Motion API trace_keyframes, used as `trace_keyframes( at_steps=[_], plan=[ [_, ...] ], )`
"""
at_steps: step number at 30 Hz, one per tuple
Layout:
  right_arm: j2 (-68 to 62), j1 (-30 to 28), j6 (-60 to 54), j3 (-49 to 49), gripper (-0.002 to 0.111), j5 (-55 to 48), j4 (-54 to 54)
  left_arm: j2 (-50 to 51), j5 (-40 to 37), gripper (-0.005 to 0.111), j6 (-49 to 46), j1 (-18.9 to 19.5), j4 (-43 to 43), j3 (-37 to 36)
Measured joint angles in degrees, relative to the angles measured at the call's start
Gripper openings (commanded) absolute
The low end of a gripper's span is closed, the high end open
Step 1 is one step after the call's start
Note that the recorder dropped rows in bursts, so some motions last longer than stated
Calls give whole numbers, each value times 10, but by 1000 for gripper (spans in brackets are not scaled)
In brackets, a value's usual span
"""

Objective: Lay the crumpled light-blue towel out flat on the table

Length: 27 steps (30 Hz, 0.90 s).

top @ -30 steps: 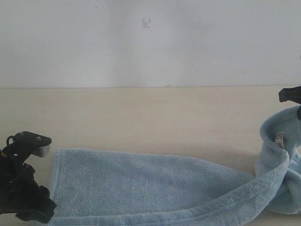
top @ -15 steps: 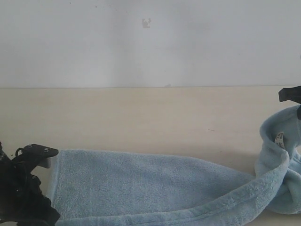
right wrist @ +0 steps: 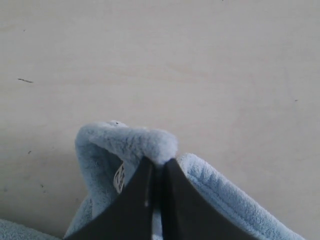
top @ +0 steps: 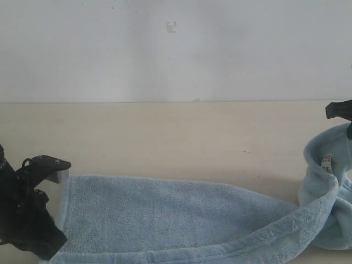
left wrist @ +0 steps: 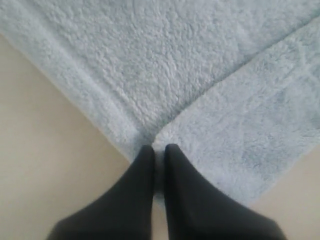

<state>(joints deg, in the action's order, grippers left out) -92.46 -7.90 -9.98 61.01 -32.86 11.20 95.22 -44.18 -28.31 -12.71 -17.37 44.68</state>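
Exterior view — towel (top: 165, 214) ends clamped, left tool (left wrist: 159, 150), right tool (right wrist: 159, 164)

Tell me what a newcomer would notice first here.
The pale-blue towel stretches along the near side of the table. It lies flat on the left and bunches into a raised fold on the right. The left gripper pinches its left end. The right gripper is shut on the lifted fold, near a white tag.
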Motion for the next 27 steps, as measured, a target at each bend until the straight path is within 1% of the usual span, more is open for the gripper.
trace_keyframes(
  at_steps=[4,5,7,10,13,16,17,19,21,23,24,27],
  plan=[
    [0,0,0,0,0,0,2,-68,1,4,22,0,9,17],
    [5,0,0,0,0,0,5,-124,13,4,30,0,19,18],
    [21,0,0,0,0,-1,8,-183,29,4,40,0,36,18],
    [82,0,1,0,0,-5,9,-286,62,4,65,0,76,18],
    [172,0,-2,0,0,-23,10,-402,90,4,87,0,113,18],
    [318,0,-6,0,0,-56,10,-579,154,4,96,0,162,18],
    [372,0,-9,0,0,-65,6,-642,180,4,96,0,189,19],
    [475,0,-11,0,0,-69,-5,-718,212,4,99,0,261,20],
    [545,0,-11,0,0,-59,-20,-740,213,4,131,0,316,21],
    [563,0,5,0,0,-45,-49,-732,224,4,169,0,359,10],
    [553,0,29,0,0,-34,-93,-702,247,4,206,0,408,-9],
    [473,0,91,3,0,-23,-173,-623,293,4,273,0,493,-46]
  ],
)
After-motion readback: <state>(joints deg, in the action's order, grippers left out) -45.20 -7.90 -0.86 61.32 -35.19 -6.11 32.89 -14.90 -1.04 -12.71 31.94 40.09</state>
